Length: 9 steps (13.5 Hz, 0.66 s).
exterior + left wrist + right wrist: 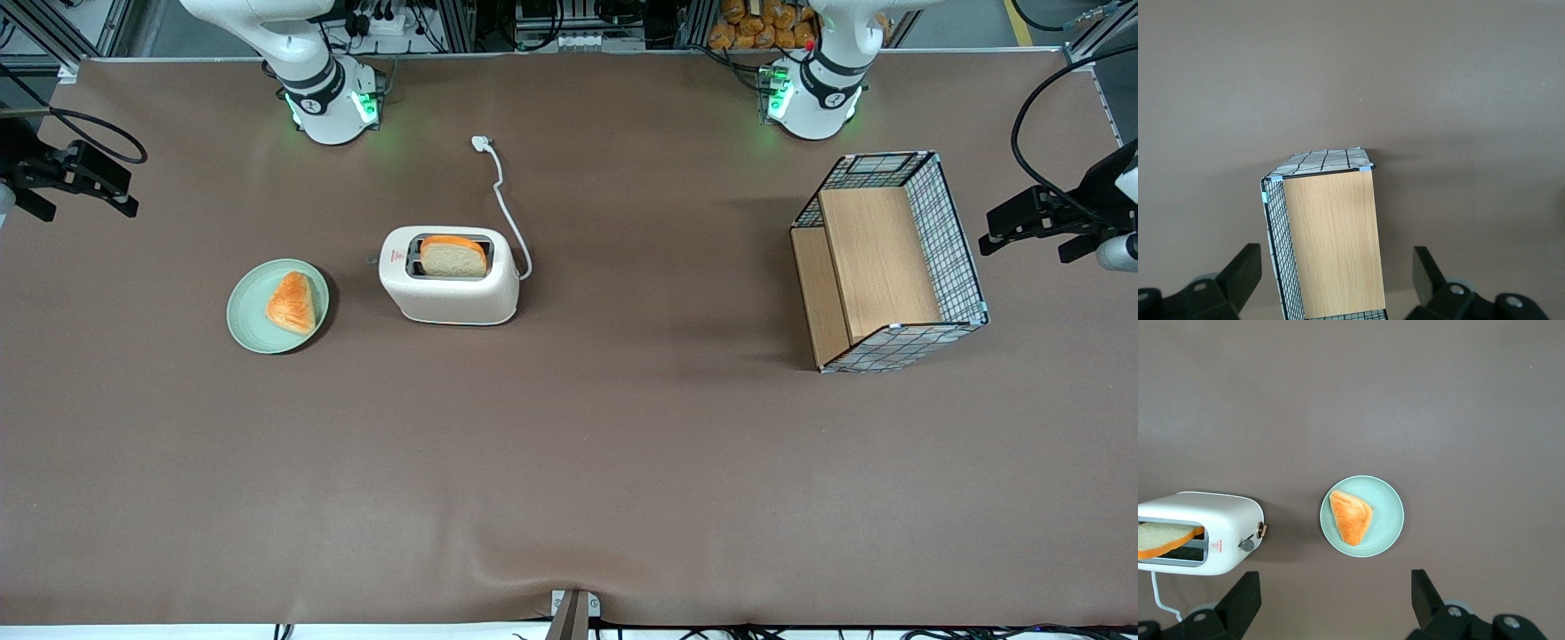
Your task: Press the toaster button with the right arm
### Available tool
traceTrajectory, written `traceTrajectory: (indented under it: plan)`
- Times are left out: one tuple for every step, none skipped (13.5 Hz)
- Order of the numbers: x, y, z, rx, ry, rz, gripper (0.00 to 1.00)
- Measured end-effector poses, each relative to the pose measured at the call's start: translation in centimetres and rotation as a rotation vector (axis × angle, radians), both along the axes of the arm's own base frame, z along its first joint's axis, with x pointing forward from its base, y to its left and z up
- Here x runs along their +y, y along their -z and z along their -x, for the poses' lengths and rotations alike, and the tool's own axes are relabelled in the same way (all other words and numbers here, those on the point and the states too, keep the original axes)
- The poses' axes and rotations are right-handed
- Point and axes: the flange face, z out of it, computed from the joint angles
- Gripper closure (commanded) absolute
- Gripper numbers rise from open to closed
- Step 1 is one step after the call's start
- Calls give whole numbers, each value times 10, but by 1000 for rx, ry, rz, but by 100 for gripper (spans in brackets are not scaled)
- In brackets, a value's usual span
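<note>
While the cream-white two-slot toaster with rounded corners (450,286) stands near the middle of the brown table covering (569,462), the slim black two-finger gripper (1337,603) of the right arm is held high above the table, on the same side of the toaster as the pale green round plate (249,322), with its fingers (1243,600) spread wide and nothing between them. A slice of white bread with an orange crust (453,256) is seated in one slot. The toaster button, a tiny dark grey lever tab (1247,545), juts from the narrow face turned toward the plate, just beside a small round knob (1261,530). A triangular orange pastry (292,303) lies on the plate.

The toaster is judged to be a rigid, smooth plastic shell of light weight, so it may slide or tip if it is pushed sideways. No grasp is required; contact is best made on the upper surface of the tab with one fingertip and directed straight down. The tab is probably spring-loaded, though its travel cannot be read from these views. The white cord and plug (498,191) lie unconnected on the table.
</note>
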Motion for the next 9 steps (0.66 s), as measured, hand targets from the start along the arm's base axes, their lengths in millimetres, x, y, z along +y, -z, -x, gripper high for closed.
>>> traceTrajectory:
  plan:
    - [0,0,0,0,0,0,0]
    - [0,0,0,0,0,0,0]
    - [-1,-1,0,-2,1,0,0]
    - [-1,-2,0,-4,2,0,0]
    - [-2,-3,0,-6,3,0,0]
    - [-3,-4,0,-9,7,-1,0]
    - [-6,-5,0,-11,12,-2,0]
    - [-9,-5,0,-12,18,-3,0]
    - [-10,-5,0,-11,20,-4,0]
